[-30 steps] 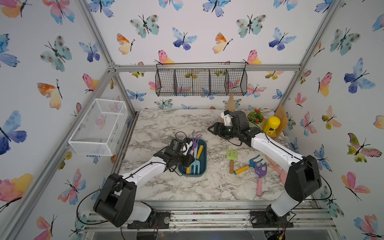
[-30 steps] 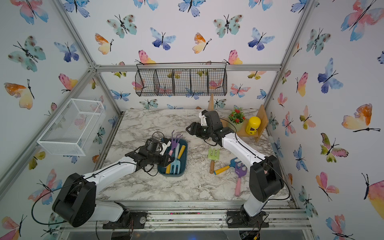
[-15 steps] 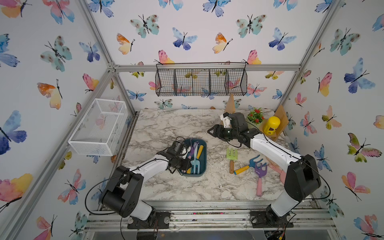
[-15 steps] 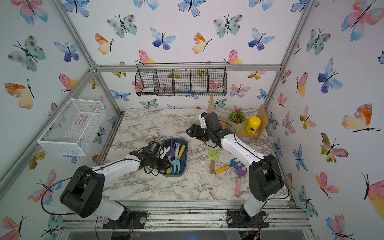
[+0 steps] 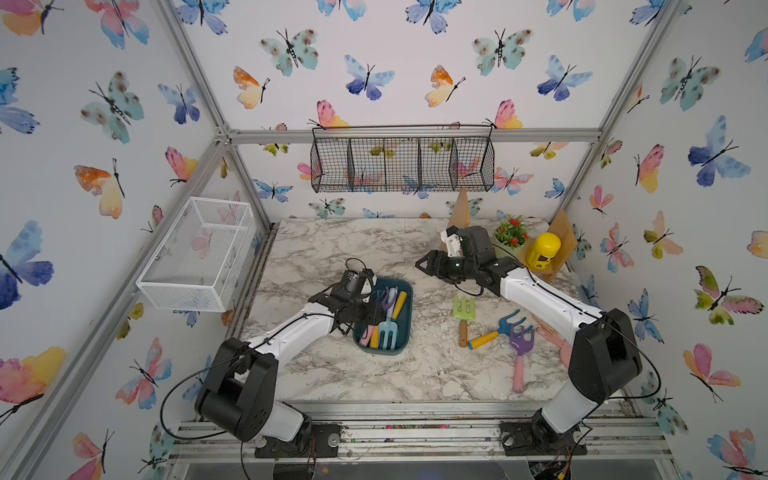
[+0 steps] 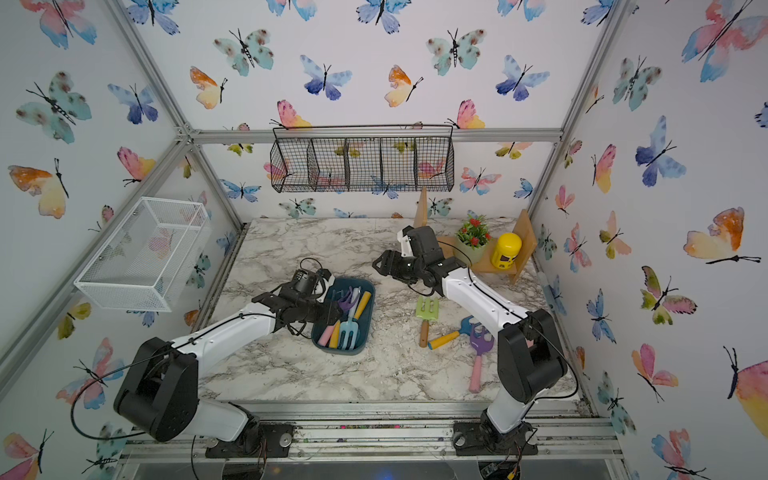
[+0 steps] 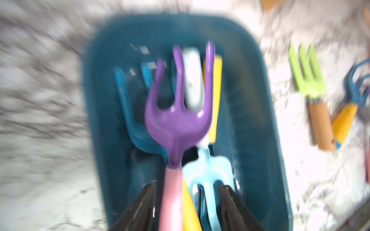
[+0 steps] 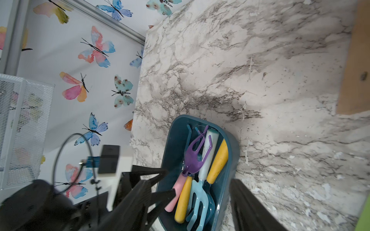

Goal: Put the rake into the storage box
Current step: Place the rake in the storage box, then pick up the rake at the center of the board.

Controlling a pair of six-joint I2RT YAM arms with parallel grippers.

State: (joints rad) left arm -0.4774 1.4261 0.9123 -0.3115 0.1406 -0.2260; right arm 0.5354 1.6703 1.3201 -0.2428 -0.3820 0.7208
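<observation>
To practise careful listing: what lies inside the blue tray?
Inside the tray: a purple rake with a pink handle on top, a pale blue fork, a dark blue rake and two yellow handles. The fork mostly covers the head of one yellow handle.

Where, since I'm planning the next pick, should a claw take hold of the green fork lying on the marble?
Take the green fork by its wooden handle, coming straight down, jaws across it. It lies flat on the table with bare marble either side of the handle's upper part; the blue rake's yellow handle crowds its end.
</observation>
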